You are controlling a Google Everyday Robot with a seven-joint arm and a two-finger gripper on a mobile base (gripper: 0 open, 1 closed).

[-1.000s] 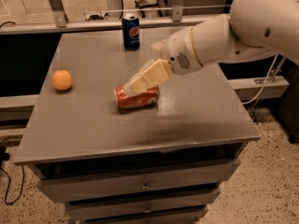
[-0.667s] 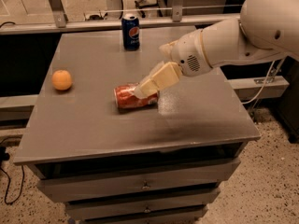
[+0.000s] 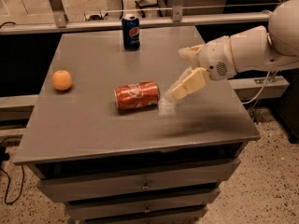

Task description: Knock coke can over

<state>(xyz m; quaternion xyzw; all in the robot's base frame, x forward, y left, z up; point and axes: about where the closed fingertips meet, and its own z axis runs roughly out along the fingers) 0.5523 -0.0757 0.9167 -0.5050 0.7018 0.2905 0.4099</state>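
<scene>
Near the middle of the table (image 3: 93, 134) the coke can (image 3: 136, 96) lies on its side, red-orange with white script. The gripper (image 3: 180, 91) hovers just beside it toward the right edge; it is open.

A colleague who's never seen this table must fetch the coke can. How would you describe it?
On the grey table with drawers, look mid-top, just left of the robot's gripper as the camera sees it. The coke can is red-orange and lies on its side, unlike the upright blue can at the back and the round orange at the left.
</scene>
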